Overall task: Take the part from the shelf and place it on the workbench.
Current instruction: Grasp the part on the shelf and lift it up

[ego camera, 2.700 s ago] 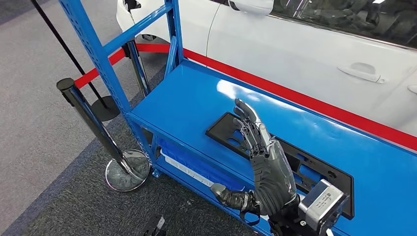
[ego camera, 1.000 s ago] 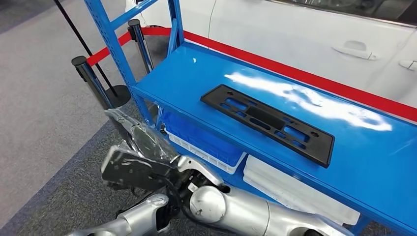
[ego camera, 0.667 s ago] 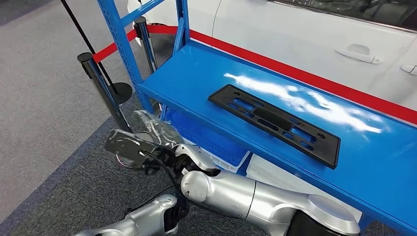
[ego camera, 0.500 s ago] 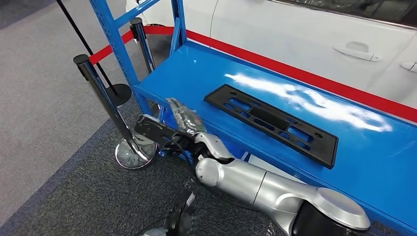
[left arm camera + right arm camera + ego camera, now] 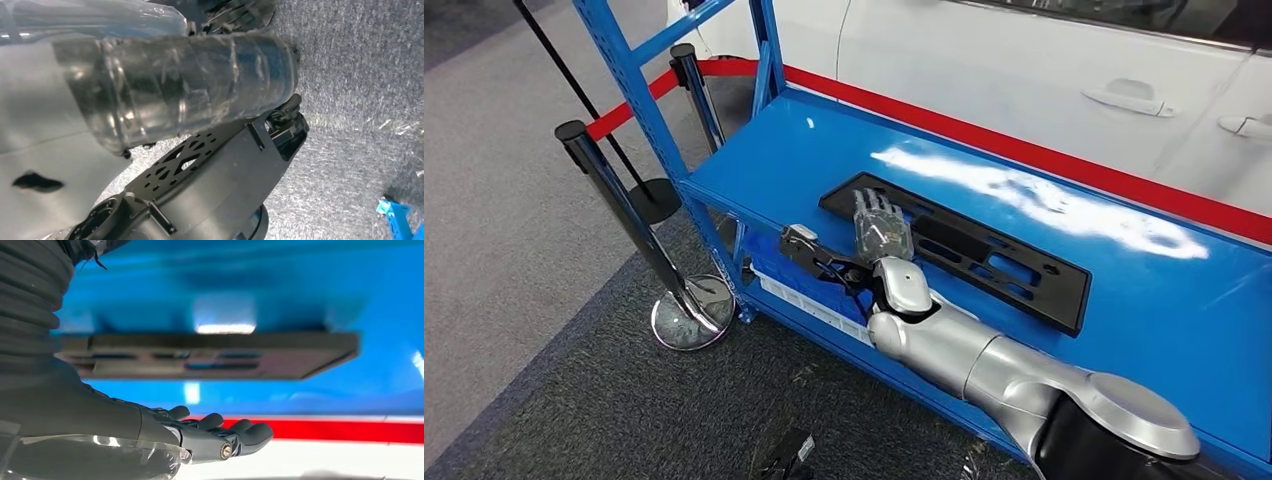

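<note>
The part is a long black slotted plate (image 5: 984,262) lying flat on the blue shelf (image 5: 764,165). My right arm reaches in from the lower right. Its hand (image 5: 879,228) hovers at the plate's near left end with fingers stretched out and nothing in it. In the right wrist view the hand (image 5: 200,435) lies flat with straight fingers, and the plate (image 5: 210,355) sits alongside the fingers, apart from them. In the left wrist view a blurred, plastic-wrapped grey cover (image 5: 165,85) hangs over the carpet, and I cannot make out the fingers.
A blue shelf upright (image 5: 639,85) rises at the left corner. A chrome stanchion (image 5: 624,215) with a red belt (image 5: 1024,140) stands beside it. A white car (image 5: 984,60) is behind the shelf. A blue bin (image 5: 809,290) sits on the lower level.
My right arm has swung up from beside the lower shelf level, and its hand now hovers at the plate's left end. The head view has shifted slightly. The plate has not moved.
</note>
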